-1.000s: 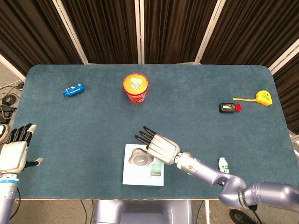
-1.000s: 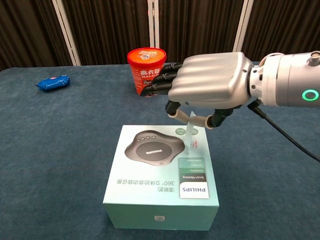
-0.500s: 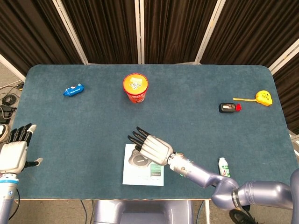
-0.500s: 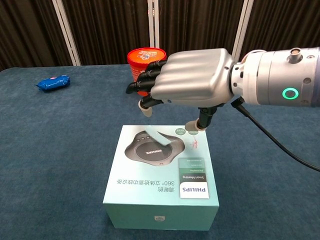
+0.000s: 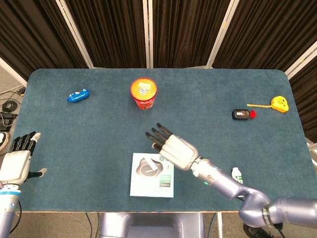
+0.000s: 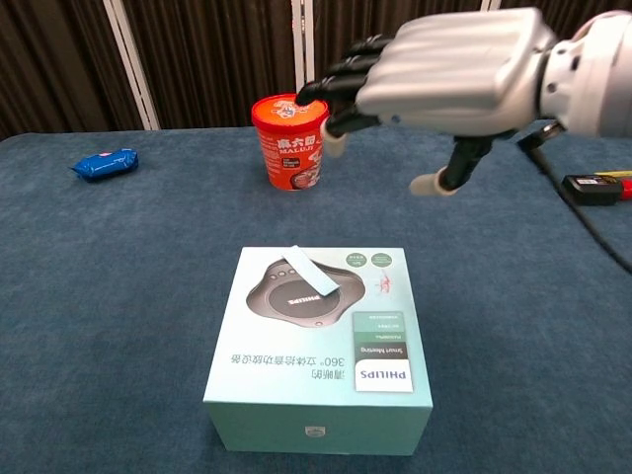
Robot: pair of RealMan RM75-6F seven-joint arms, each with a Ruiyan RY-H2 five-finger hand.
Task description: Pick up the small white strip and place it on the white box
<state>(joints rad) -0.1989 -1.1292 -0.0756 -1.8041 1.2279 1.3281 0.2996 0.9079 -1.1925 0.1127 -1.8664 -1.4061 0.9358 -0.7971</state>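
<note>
The small white strip (image 6: 308,272) (image 5: 152,164) lies flat on top of the white box (image 6: 296,395) (image 5: 141,188), across the printed speaker picture. My right hand (image 6: 444,74) (image 5: 173,148) hovers well above and behind the box, fingers spread, holding nothing. At the table's near left edge my left hand (image 5: 17,161) rests open and empty; the chest view does not show it.
A red instant-noodle cup (image 5: 143,93) (image 6: 290,140) stands behind the box. A blue packet (image 5: 78,95) (image 6: 102,163) lies far left. A black device (image 5: 242,114), a yellow tape measure (image 5: 279,103) and a small white bottle (image 5: 237,174) are on the right side.
My right hand let go of the strip, which now lies on the box, then rose and drew back to the right. The left hand stayed still.
</note>
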